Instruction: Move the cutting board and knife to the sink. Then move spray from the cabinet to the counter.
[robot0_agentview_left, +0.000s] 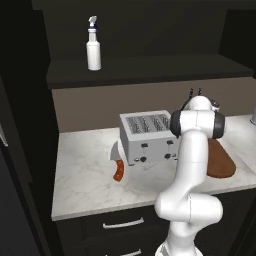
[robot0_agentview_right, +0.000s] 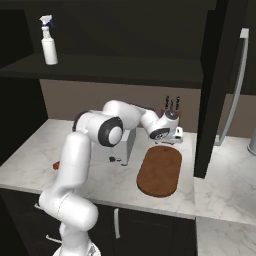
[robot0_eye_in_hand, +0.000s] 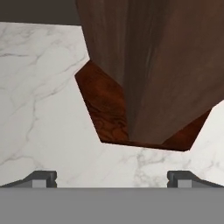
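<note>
your gripper (robot0_eye_in_hand: 112, 177) stands with its jaws spread wide and nothing between them, poised over the far end of the cutting board (robot0_agentview_right: 160, 170), close to the knife block (robot0_eye_in_hand: 162, 65) that stands at that end. taking the toaster (robot0_agentview_left: 148, 136) as your landmark: the board lies flat on the counter (robot0_agentview_left: 85, 175) just to the toaster's right, running toward the counter's front edge. the knife (robot0_agentview_left: 118, 162) lies to the toaster's left, blade tucked against its lower left corner, orange-red handle pointing toward the counter's front. the spray (robot0_agentview_left: 93, 44) stands upright on the dark shelf of the cabinet (robot0_agentview_left: 150, 70), above the toaster and off to its left. your arm reaches over the toaster's right side toward the block.
</note>
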